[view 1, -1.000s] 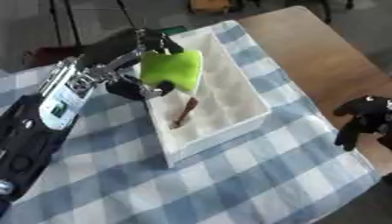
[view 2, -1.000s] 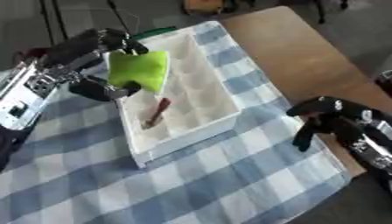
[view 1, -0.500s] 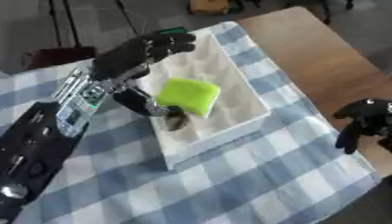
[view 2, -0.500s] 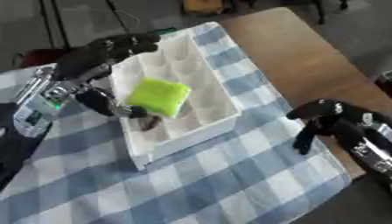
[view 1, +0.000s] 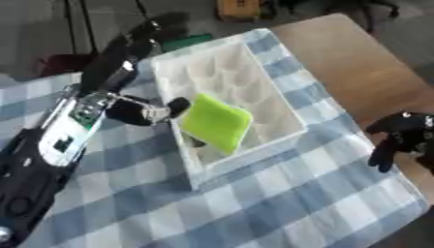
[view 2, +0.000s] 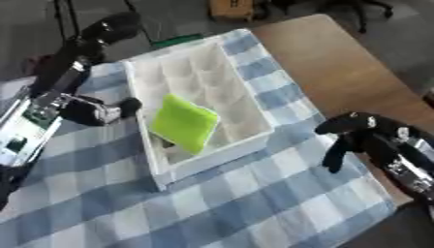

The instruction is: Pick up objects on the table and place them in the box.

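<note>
I see a blue-and-white checked cloth [view 1: 280,193] covering most of the surface [view 1: 356,53], whose bare part at the far right is plain brown wood. On the cloth sits a white box [view 1: 222,72] with pale, off-white compartments. Inside it lies a bright lime-green square object [view 1: 216,122], by far the most vivid colour I have in view, with a small dark brownish thing [view 1: 196,142] just showing at its lower edge. My left hand [view 1: 135,46] is black, and its forearm carries a white panel with a small green patch. My right hand [view 2: 360,133] is black too, with silver at the wrist.
</note>
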Motion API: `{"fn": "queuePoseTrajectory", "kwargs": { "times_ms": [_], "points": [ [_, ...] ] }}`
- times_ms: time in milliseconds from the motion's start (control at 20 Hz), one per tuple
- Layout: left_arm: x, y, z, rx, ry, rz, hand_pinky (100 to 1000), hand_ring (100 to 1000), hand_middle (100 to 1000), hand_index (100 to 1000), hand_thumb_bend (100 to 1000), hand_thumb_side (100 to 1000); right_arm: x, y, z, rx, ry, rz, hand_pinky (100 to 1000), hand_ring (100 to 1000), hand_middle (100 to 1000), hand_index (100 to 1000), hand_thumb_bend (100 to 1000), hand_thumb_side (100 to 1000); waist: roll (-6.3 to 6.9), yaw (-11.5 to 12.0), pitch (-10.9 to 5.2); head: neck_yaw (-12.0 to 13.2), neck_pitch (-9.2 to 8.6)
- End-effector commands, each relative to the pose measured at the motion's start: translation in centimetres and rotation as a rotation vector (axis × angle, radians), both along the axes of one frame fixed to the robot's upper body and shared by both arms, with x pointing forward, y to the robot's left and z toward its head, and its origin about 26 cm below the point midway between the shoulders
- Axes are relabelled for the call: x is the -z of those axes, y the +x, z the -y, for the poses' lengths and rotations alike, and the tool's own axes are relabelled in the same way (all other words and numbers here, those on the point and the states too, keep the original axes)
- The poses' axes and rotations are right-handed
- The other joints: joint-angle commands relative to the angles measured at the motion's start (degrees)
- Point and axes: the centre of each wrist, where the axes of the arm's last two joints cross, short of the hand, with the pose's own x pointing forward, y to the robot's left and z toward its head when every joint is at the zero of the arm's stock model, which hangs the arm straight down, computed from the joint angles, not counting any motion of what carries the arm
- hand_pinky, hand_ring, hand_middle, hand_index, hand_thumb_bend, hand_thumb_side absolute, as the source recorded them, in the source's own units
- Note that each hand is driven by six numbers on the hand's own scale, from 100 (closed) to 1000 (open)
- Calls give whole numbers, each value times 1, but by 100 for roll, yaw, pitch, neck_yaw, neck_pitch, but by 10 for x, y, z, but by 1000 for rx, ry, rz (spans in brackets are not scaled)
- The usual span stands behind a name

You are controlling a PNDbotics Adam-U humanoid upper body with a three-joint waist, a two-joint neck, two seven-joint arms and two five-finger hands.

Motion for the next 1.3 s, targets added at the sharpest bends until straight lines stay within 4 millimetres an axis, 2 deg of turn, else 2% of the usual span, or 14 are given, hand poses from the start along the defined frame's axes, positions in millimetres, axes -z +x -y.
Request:
{"fn": "queuePoseTrajectory", "kwargs": {
  "times_ms": [50, 150, 200, 300, 450, 600, 750, 950, 1300],
  "points": [
    [-15, -28, -19, 73, -307, -133, 692, 770, 821, 862, 335, 773, -4, -2, 7, 31, 0, 13, 565, 492, 762, 811, 100, 730, -64, 163, -134, -112, 61],
    [-21, -46, -31, 134, -443, -237, 691, 770, 819, 861, 342, 773, -3, -2, 9, 43, 2, 9, 565, 492, 762, 811, 100, 729, -82, 267, -153, -154, 115],
    [-18, -56, -39, 146, -484, -269, 686, 760, 808, 856, 309, 756, -2, -3, 10, 49, 2, 7, 566, 493, 762, 811, 100, 724, -101, 388, -173, -196, 179],
    [-9, -83, -57, 154, -526, -298, 683, 755, 802, 853, 279, 776, -1, -4, 13, 62, 4, 0, 566, 493, 761, 811, 100, 723, -129, 607, -217, -250, 308],
    [13, -100, -71, 141, -511, -343, 673, 739, 789, 846, 252, 795, -1, -4, 15, 75, 8, -4, 566, 493, 761, 811, 100, 721, -130, 777, -236, -247, 407],
    [42, -109, -73, 107, -519, -454, 656, 719, 774, 840, 275, 875, 0, -4, 16, 83, 11, -11, 565, 493, 761, 811, 100, 726, -134, 892, -239, -237, 458],
    [60, -114, -69, 99, -524, -539, 656, 720, 774, 838, 290, 888, 1, -5, 17, 90, 10, -12, 565, 493, 761, 810, 100, 720, -186, 1020, -243, -217, 502],
    [69, -117, -67, 126, -513, -583, 653, 716, 770, 836, 293, 894, 2, -5, 18, 92, 10, -17, 565, 493, 761, 810, 100, 719, -184, 1122, -293, -144, 513],
    [70, -117, -66, 174, -516, -608, 651, 712, 764, 834, 305, 891, 3, -6, 19, 90, 3, -26, 565, 493, 761, 810, 100, 718, -186, 1162, -329, -129, 518]
  ]
}}
